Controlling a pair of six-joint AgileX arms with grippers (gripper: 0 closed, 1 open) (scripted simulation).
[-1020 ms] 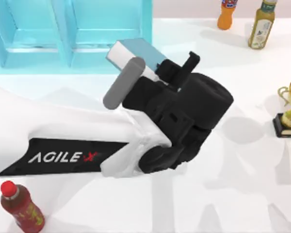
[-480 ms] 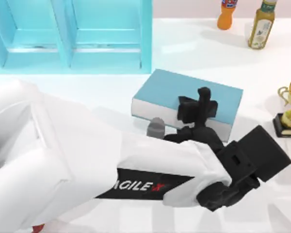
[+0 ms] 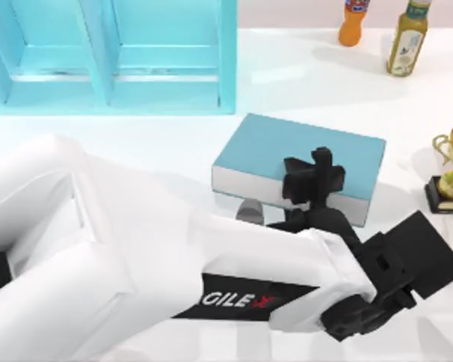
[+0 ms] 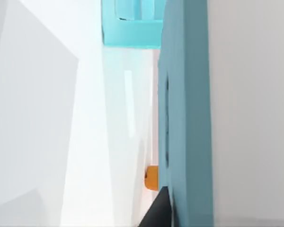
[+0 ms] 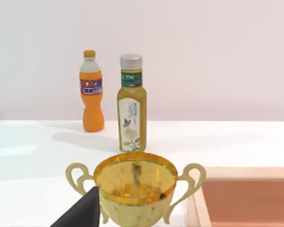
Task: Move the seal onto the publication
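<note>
Teal-blue cover, white page edges: the publication point(image 3: 302, 154) is held up off the white table point(image 3: 302, 75) by my left gripper, right of centre, just in front of the light blue shelf unit point(image 3: 109, 56). My left arm is reaching across from the top view's left, its black left gripper point(image 3: 315, 181) hanging over the book's near edge, towards the book's right half; its fingers are grasping the book. Seal: I am not making it out under the gripper, so its place is undetermined. In the left wrist view the book's cover point(image 4: 187, 118) is running close alongside the camera, with the shelf unit point(image 4: 132, 23) beyond it. Standing at the table's far right are an orange soda bottle point(image 3: 355, 21) and, just beside it, a grey-capped juice bottle point(image 3: 406, 41). Sitting at the right edge is a gold trophy point(image 3: 451, 170) on a black base. In the right wrist view the trophy point(image 5: 135, 189) is sitting nearest, with both bottles, orange point(image 5: 92, 92) and grey-capped point(image 5: 131, 104), upright behind it.
</note>
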